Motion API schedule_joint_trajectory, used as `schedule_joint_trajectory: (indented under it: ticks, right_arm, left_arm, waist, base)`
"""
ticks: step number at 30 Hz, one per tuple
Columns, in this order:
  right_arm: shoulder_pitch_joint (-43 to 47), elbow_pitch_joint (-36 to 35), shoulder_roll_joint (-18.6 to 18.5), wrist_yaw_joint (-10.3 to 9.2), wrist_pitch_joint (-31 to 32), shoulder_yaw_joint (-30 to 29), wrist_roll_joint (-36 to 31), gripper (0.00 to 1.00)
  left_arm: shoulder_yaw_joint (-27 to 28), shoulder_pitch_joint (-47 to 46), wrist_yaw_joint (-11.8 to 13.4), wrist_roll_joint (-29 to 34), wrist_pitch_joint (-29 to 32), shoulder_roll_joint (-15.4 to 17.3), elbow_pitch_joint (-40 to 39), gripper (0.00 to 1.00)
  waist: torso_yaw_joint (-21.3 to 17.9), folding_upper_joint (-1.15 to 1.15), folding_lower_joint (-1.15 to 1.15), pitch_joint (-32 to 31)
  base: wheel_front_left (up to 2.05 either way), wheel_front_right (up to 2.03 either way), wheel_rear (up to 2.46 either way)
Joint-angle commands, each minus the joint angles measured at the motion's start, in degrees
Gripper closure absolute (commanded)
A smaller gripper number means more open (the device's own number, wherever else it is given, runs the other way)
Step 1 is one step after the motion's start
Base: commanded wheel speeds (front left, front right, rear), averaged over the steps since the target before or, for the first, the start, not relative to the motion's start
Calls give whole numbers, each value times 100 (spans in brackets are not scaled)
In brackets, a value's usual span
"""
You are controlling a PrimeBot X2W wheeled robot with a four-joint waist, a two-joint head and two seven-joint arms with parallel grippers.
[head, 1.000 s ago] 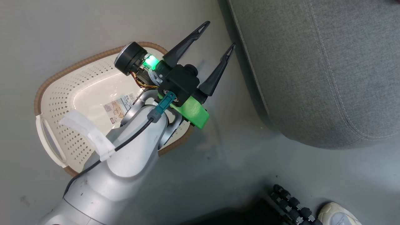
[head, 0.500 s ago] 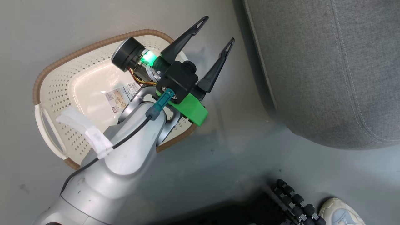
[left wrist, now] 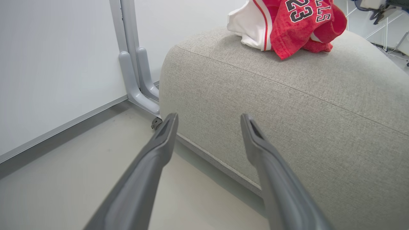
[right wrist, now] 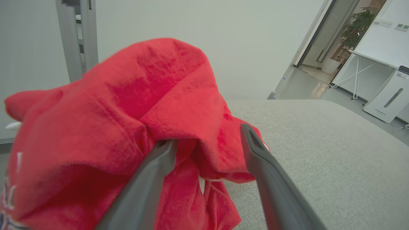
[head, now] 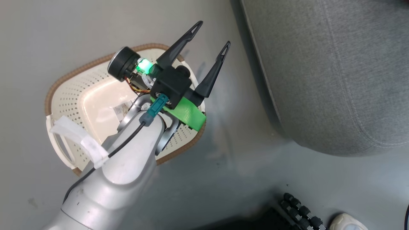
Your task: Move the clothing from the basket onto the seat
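The cream basket [head: 64, 95] with a brown rim stands on the grey floor, holding nothing but a paper label [head: 123, 108]. My left gripper [head: 211, 35] hovers open above its right end, fingers pointing toward the seat [head: 319, 64]. In the left wrist view my left gripper [left wrist: 209, 118] faces the seat's side [left wrist: 287, 105], and red and white clothing [left wrist: 297, 22] with the number 23 lies on top. In the right wrist view my right gripper [right wrist: 207, 137] stands open low over the seat [right wrist: 319, 143], its fingers spread around a fold of the red clothing [right wrist: 111, 111].
A grey stand leg [left wrist: 137, 80] and a white panel rise left of the seat. Black rollers [head: 300, 210] and a white shoe [head: 346, 222] sit at the lower right of the floor. A doorway, a plant and a white appliance [right wrist: 386, 99] lie beyond the seat.
The head view has shifted a little, so basket and seat sit differently in it. My left gripper stays open over the basket's right end.
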Motion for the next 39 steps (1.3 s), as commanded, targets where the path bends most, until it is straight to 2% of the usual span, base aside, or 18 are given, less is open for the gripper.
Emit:
schedule_joint_trajectory:
  ticks: [1, 15, 25, 39]
  right_arm:
    - [241, -65, 31, -6, -1, 9, -24, 0]
    - [2030, -1116, 285, -6, -1, 685, 193, 0]
    - [2761, -1788, 559, -6, -1, 1437, 430, 0]
    - [3403, -2007, 879, -6, -1, 2075, 543, 0]
  left_arm:
    - [67, 112, 43, -41, -4, 30, -33, 0]
    - [1102, 1300, 295, -340, -4, 66, -389, 0]
    - [2288, 2239, 401, -386, -5, -31, -726, 0]
    - [3547, 3213, 325, -173, -4, -274, -1061, 0]
  waist:
    - [-29, 0, 0, -401]
    - [147, 0, 0, -1804]
    - [713, 0, 0, -2475]
    - [1549, 0, 0, -3135]
  base:
    - [0, 0, 0]
    - [0, 0, 0]
    - [0, 0, 0]
    - [0, 0, 0]
